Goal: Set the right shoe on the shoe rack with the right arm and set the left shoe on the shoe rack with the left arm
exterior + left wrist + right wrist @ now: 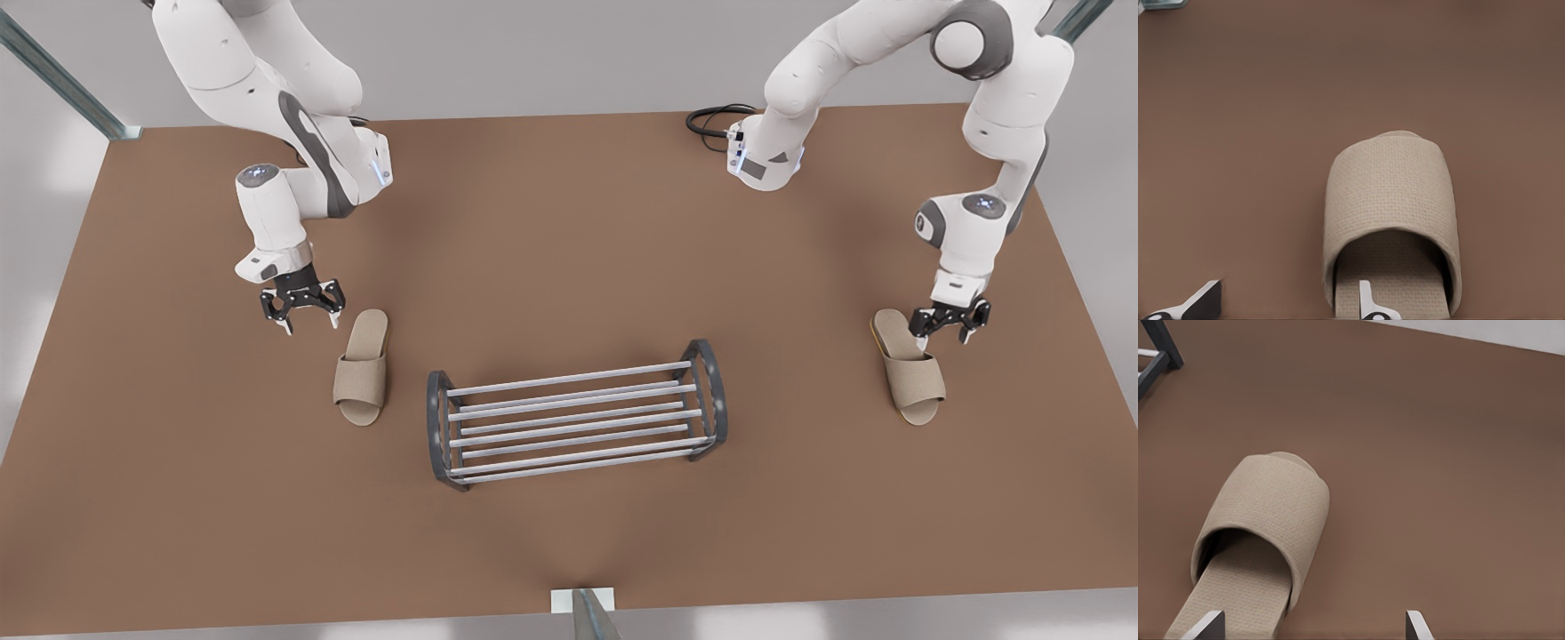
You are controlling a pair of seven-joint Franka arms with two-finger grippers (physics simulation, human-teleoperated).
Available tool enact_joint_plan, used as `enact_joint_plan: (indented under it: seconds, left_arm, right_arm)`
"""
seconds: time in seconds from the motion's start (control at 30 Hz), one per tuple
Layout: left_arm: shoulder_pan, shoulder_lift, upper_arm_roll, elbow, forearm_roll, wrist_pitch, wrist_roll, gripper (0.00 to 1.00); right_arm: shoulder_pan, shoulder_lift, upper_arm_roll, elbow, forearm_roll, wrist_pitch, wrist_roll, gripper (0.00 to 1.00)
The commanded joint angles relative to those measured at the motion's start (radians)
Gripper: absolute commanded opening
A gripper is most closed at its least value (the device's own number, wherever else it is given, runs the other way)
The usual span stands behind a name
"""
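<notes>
Shoes: two beige slippers, both flat on the brown table (569, 222).
Right shoe (360, 382): near the shoe rack, on the front view's left.
Left shoe (916, 382): well apart from the rack, on the front view's right.
Shoe rack (573, 413): one, between the slippers, bars bare.
Right gripper (311, 322): fingers spread, holding nothing, just beside the right shoe's heel.
Left gripper (942, 336): fingers apart at the left shoe's heel, one finger (1366, 300) over the insole.
Other: one black cable (711, 120) at the far edge.

Readable text: none on any surface in the three views.
Slippers: plain woven beige fabric, no brand or size mark.
Shoe rack: bare bars and dark end frames, no label.
Robot arms: white and grey shells, no legible lettering.
Table: plain brown surface, no markings.
</notes>
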Motion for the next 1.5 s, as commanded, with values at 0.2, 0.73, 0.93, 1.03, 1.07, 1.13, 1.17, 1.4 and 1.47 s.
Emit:
enact_joint_plan:
  seconds: [0.2, 0.73, 0.93, 1.03, 1.07, 1.13, 1.17, 1.4, 1.47]
  left_arm:
    - [-0.011, 0.08, 0.003, 0.099, 0.024, 0.031, 0.008, 1.0]
    - [-0.057, 0.103, 0.0, 0.097, 0.021, 0.033, 0.005, 1.0]
    - [-0.062, 0.103, -0.001, 0.094, 0.023, 0.033, 0.005, 0.99]
    - [-0.057, 0.094, -0.001, 0.079, 0.024, 0.034, 0.005, 0.98]
    - [-0.057, 0.094, -0.001, 0.079, 0.024, 0.034, 0.005, 0.98]
    - [-0.057, 0.09, -0.001, 0.079, 0.024, 0.034, 0.006, 0.85]
    - [-0.058, 0.089, -0.001, 0.079, 0.024, 0.033, 0.006, 0.84]
    - [-0.058, 0.081, 0.0, 0.079, 0.024, 0.033, 0.008, 0.46]
    - [-0.058, 0.083, 0.0, 0.079, 0.024, 0.033, 0.008, 0.41]
  right_arm:
    - [0.018, 0.1, -0.006, 0.076, -0.002, 0.003, -0.021, 1.0]
    - [0.015, 0.232, -0.01, 0.157, 0.011, 0.004, -0.021, 1.0]
    - [0.012, 0.267, -0.014, 0.185, 0.012, 0.004, -0.021, 1.0]
    - [-0.028, 0.291, -0.014, 0.191, -0.006, 0.004, -0.021, 1.0]
    - [-0.069, 0.302, -0.012, 0.191, -0.061, 0.004, -0.021, 1.0]
    - [-0.104, 0.307, -0.009, 0.191, -0.097, 0.004, -0.021, 1.0]
    - [-0.101, 0.307, -0.009, 0.191, -0.089, 0.004, -0.021, 1.0]
    - [-0.057, 0.31, 0.017, 0.191, -0.019, 0.004, -0.019, 1.0]
    - [0.003, 0.307, 0.017, 0.191, 0.052, 0.004, -0.019, 1.0]
